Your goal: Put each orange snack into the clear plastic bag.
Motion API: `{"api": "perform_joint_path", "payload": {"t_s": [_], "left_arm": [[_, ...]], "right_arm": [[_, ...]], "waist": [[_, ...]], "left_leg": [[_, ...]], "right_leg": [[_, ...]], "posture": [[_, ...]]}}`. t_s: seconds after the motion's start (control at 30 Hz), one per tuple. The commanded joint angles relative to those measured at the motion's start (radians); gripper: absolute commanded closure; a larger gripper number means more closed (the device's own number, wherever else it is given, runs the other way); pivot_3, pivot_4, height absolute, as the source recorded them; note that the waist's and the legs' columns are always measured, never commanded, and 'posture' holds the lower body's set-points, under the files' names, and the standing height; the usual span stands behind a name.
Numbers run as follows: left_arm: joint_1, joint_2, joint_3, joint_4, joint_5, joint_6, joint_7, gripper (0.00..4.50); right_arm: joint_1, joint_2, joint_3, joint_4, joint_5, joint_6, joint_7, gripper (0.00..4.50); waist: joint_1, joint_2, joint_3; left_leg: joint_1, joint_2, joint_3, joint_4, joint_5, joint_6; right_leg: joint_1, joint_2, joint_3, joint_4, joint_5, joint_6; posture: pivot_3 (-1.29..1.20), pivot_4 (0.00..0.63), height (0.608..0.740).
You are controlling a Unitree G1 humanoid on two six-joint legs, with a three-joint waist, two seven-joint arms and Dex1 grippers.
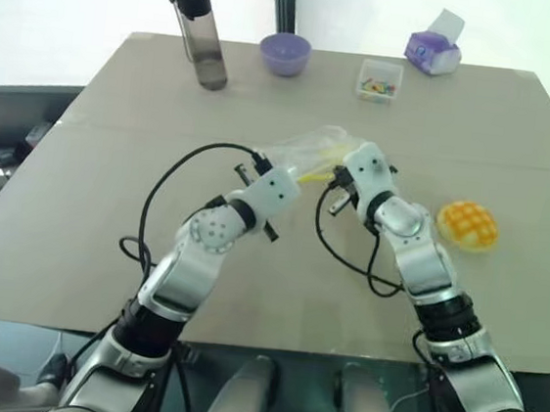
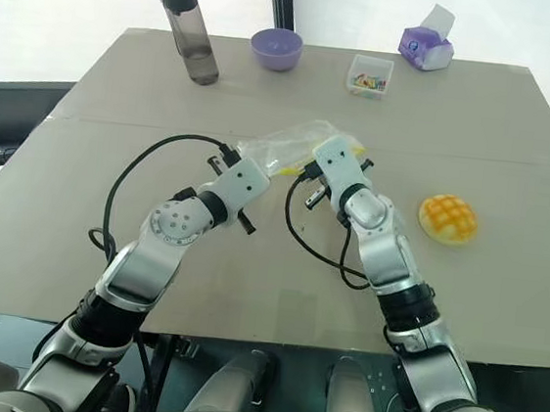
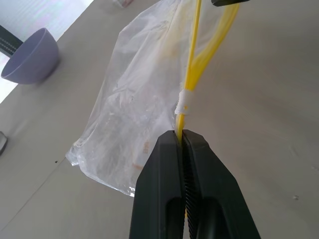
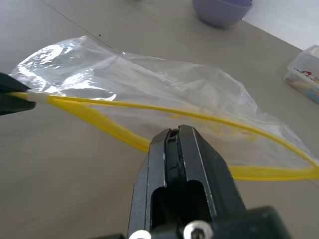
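Observation:
The orange snack, a round yellow-orange bun with a grid top, lies on the table to the right of my right arm, apart from both grippers. The clear plastic bag is at mid-table, its mouth end raised between my two hands. My left gripper is shut on one end of the bag's yellow seal strip. My right gripper is shut and empty over the near lip of that strip, further along. The two yellow lips stand slightly parted between the grippers. The bag looks empty.
Along the table's far edge stand a dark bottle, a purple bowl, a small clear box of colourful bits and a purple tissue pack. Black cables loop beside both wrists. Bare tabletop lies to the left and front.

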Motion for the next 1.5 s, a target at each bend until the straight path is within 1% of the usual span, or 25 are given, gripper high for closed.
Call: {"api": "perform_joint_path", "payload": {"t_s": [0.03,0.13,0.2,0.23,0.3,0.33,0.37,0.43,0.47,0.57,0.6,0.7,0.8,0.93,1.03,1.17,1.27,1.4,1.5], "left_arm": [[-0.002,0.008,-0.002,-0.059,-0.009,-0.032,-0.022,4.50],[0.002,0.013,-0.011,-0.064,-0.009,-0.038,-0.036,4.50],[0.003,0.011,-0.009,-0.065,-0.009,-0.037,-0.036,4.50],[0.001,0.009,-0.007,-0.064,-0.008,-0.035,-0.035,4.50],[-0.003,0.004,-0.004,-0.061,-0.005,-0.030,-0.030,4.50],[-0.004,0.002,-0.003,-0.059,-0.003,-0.028,-0.028,4.50],[-0.006,0.001,0.000,-0.058,-0.002,-0.025,-0.024,4.50],[-0.005,0.000,0.003,-0.057,0.001,-0.021,-0.020,4.50],[-0.005,0.000,0.006,-0.055,0.001,-0.020,-0.019,4.50],[-0.015,-0.005,0.007,-0.043,0.002,-0.019,-0.013,4.50],[-0.020,-0.007,0.006,-0.038,0.002,-0.020,-0.011,4.50],[-0.029,-0.013,0.006,-0.027,0.001,-0.021,-0.005,4.50],[-0.037,-0.015,0.007,-0.014,0.000,-0.025,-0.001,4.50],[-0.045,-0.017,0.009,0.002,0.001,-0.029,0.004,4.50],[-0.048,-0.020,0.008,0.010,-0.001,-0.030,0.006,4.50],[-0.051,-0.026,0.005,0.020,-0.005,-0.032,0.008,4.50],[-0.053,-0.032,0.003,0.026,-0.007,-0.035,0.010,4.50],[-0.056,-0.038,0.003,0.035,-0.009,-0.040,0.010,4.50],[-0.058,-0.038,0.003,0.044,-0.012,-0.047,0.006,4.50]], "right_arm": [[-0.074,0.023,-0.018,0.136,0.020,-0.088,-0.049,4.45],[-0.128,0.034,-0.010,0.240,0.025,-0.152,-0.067,4.45],[-0.156,0.008,0.046,0.299,-0.025,-0.255,-0.071,4.45],[-0.166,-0.013,0.084,0.325,-0.068,-0.313,-0.088,4.22],[-0.179,-0.045,0.135,0.368,-0.134,-0.393,-0.124,3.61],[-0.182,-0.057,0.153,0.382,-0.158,-0.426,-0.137,3.13],[-0.184,-0.076,0.178,0.388,-0.197,-0.466,-0.156,2.75],[-0.185,-0.107,0.215,0.392,-0.259,-0.528,-0.190,1.79],[-0.184,-0.121,0.230,0.392,-0.285,-0.553,-0.204,1.43],[-0.174,-0.157,0.256,0.394,-0.339,-0.599,-0.222,0.13],[-0.169,-0.166,0.260,0.396,-0.352,-0.608,-0.226,0.03],[-0.152,-0.187,0.262,0.392,-0.381,-0.621,-0.235,0.03],[-0.103,-0.193,0.222,0.323,-0.350,-0.603,-0.209,0.03],[-0.008,-0.198,0.154,0.157,-0.265,-0.544,-0.118,0.03],[0.112,-0.253,0.113,-0.056,-0.241,-0.521,-0.047,0.03],[0.254,-0.258,-0.010,-0.265,-0.153,-0.385,0.008,0.03],[0.350,-0.242,-0.146,-0.380,-0.059,-0.247,0.024,0.03],[0.445,-0.241,-0.330,-0.459,0.057,-0.088,0.037,0.03],[0.472,-0.224,-0.453,-0.492,0.140,0.051,0.027,0.03]], "waist": [[-0.001,0.000,0.000],[-0.001,0.000,0.000],[-0.002,0.000,0.000],[-0.002,0.000,0.000],[-0.001,0.000,0.000],[-0.001,0.000,0.000],[-0.001,0.000,0.000],[0.000,0.000,0.000],[0.000,0.000,0.000],[-0.001,0.000,0.000],[-0.001,0.000,0.000],[0.000,0.000,0.000],[0.000,0.000,0.000],[0.000,0.000,0.000],[0.006,0.000,0.000],[0.007,0.000,0.000],[0.007,0.000,0.000],[0.011,0.000,0.000],[0.012,0.000,0.000]], "left_leg": [[0.000,0.000,0.000,0.000,0.000,0.000],[0.000,0.000,0.000,0.000,0.000,0.000],[0.000,0.000,0.000,0.000,0.000,0.000],[0.000,0.000,0.000,0.000,0.000,0.000],[0.000,0.000,0.000,0.000,0.000,0.000],[0.000,0.000,0.000,0.000,0.000,0.000],[0.000,0.000,0.000,0.000,0.000,0.000],[0.000,0.000,0.000,0.000,0.000,0.000],[0.000,0.000,0.000,0.000,0.000,0.000],[0.000,0.000,0.000,0.000,0.000,0.000],[0.000,0.000,0.000,0.000,0.000,0.000],[0.000,0.000,0.000,0.000,0.000,0.000],[0.000,0.000,0.000,0.000,0.000,0.000],[0.000,0.000,0.000,0.001,0.000,0.000],[-0.001,0.000,0.000,0.001,0.000,0.000],[-0.001,0.000,0.000,0.002,0.000,0.000],[0.000,0.000,0.000,0.003,0.000,0.000],[0.000,0.000,0.000,0.003,-0.001,0.001],[0.000,0.000,0.000,0.003,-0.001,0.001]], "right_leg": [[0.000,0.000,0.000,0.000,0.000,0.000],[0.000,0.000,0.000,0.000,0.000,0.000],[0.000,0.000,0.000,0.000,0.000,0.000],[0.000,0.000,0.000,0.000,0.000,0.000],[0.000,0.000,0.000,0.000,0.000,0.000],[0.000,0.000,0.000,0.000,0.000,0.000],[0.000,0.000,0.000,0.000,0.000,0.000],[0.000,0.000,0.000,0.000,0.000,0.000],[0.000,0.000,0.000,0.000,0.000,0.000],[0.000,0.000,0.000,0.000,0.000,0.000],[0.000,0.000,0.000,0.000,0.000,0.000],[0.000,0.000,0.000,0.000,0.000,0.000],[0.000,0.000,0.000,0.000,0.000,0.000],[0.000,0.000,0.000,0.000,0.000,0.000],[0.000,0.000,0.000,0.000,0.000,0.000],[0.001,0.000,0.000,0.000,0.000,0.000],[0.002,0.000,0.000,0.000,0.000,0.000],[0.003,0.000,0.000,0.000,0.000,0.000],[0.003,0.000,0.000,0.000,0.000,0.000]], "posture": [[0.00,0.150,0.739],[0.00,0.150,0.739],[0.00,0.150,0.739],[0.00,0.150,0.739],[0.00,0.150,0.739],[0.00,0.150,0.739],[0.00,0.150,0.739],[0.00,0.150,0.739],[0.00,0.150,0.739],[0.00,0.150,0.739],[0.00,0.150,0.739],[0.00,0.150,0.739],[0.00,0.150,0.739],[0.00,0.150,0.739],[0.00,0.150,0.739],[0.00,0.150,0.739],[0.00,0.150,0.739],[0.00,0.150,0.739],[0.00,0.150,0.739]]}}
